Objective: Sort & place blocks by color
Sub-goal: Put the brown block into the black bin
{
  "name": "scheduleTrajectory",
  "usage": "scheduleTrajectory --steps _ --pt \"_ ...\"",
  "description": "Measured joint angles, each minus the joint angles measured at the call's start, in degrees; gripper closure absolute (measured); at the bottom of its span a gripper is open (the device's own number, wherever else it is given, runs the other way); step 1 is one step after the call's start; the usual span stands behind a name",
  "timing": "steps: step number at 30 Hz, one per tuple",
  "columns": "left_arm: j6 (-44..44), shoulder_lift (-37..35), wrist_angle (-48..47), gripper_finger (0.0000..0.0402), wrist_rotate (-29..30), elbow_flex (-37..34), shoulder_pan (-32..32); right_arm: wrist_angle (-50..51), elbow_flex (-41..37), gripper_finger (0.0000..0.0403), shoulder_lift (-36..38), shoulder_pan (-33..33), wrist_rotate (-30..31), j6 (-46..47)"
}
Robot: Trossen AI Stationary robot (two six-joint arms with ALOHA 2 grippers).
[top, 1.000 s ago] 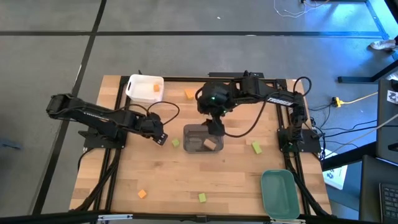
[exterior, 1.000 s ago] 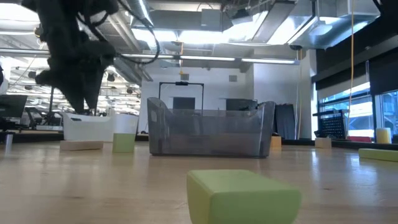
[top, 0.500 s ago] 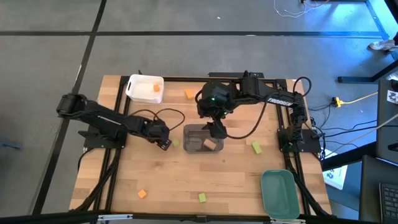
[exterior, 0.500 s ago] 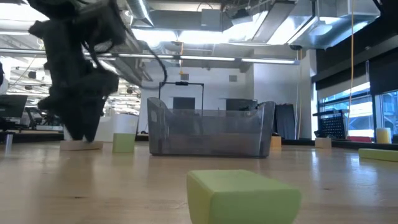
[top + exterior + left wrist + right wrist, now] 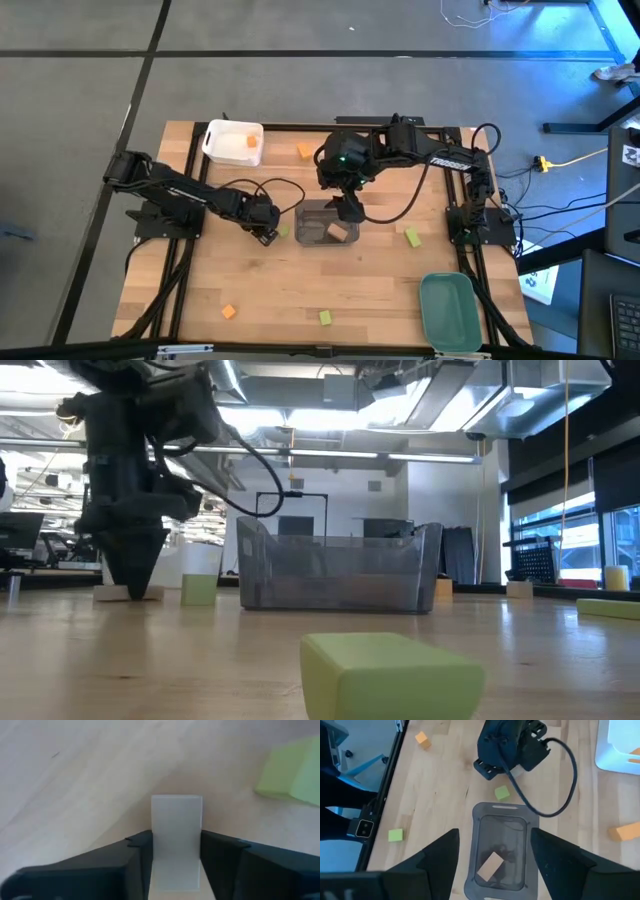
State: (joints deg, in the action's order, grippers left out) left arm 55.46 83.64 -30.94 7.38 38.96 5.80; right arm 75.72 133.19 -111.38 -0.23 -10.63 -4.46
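My left gripper [image 5: 265, 234] stands just left of the grey tray [image 5: 327, 224], pointing down at the table, shut on a pale tan bar [image 5: 176, 827]. A light green cube [image 5: 283, 230] lies between it and the tray. In the low view the left gripper [image 5: 126, 585] reaches the tan bar [image 5: 130, 594] on the wood. My right gripper [image 5: 493, 831] hangs open above the grey tray [image 5: 500, 847], which has a tan block [image 5: 490, 865] in it. An orange block [image 5: 248, 142] lies in the white tray [image 5: 232, 144]. My left gripper pinches the tan bar by its two long sides [image 5: 159, 832], one dark finger [image 5: 139, 862] against each. The fingers come from above, pointing down, and lie along the bar's sides. The bar rests flat on the table.
Loose blocks lie about: orange [image 5: 305, 151] at the far side, green [image 5: 412, 237] right of the grey tray, green [image 5: 324, 317] and orange [image 5: 228, 311] near the front edge. The teal tray [image 5: 447, 310] sits at the near right corner.
My left gripper has moved toward the grey tray and slightly toward the near edge, and has come down until its fingertips reach the table at the tan bar. My right arm has kept still.
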Motion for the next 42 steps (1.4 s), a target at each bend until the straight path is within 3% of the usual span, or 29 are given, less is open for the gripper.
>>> scheduleTrajectory --steps 11,20,31,37,42 --pt "-9.79 -3.48 -5.89 0.0298 0.0 10.78 -0.04 0.5 -0.02 0.0159 1.93 0.0 0.0 -0.56" --pt "-24.8 -6.43 -8.56 0.0298 -1.31 24.57 -1.31 5.12 0.0 0.0159 6.56 0.02 -0.03 -0.54" --pt "-37.58 9.35 -1.25 0.0298 -9.54 31.89 -6.6 8.19 -0.04 0.0159 6.93 0.02 0.02 -0.58" --pt "-40.99 18.21 2.58 0.0298 -14.69 35.2 -7.85 8.74 -0.02 0.0159 6.91 0.02 0.02 -0.56" --pt "-42.16 22.53 4.59 0.0298 -15.41 36.56 -8.07 9.29 -0.04 0.0159 6.91 0.02 0.02 -0.57"
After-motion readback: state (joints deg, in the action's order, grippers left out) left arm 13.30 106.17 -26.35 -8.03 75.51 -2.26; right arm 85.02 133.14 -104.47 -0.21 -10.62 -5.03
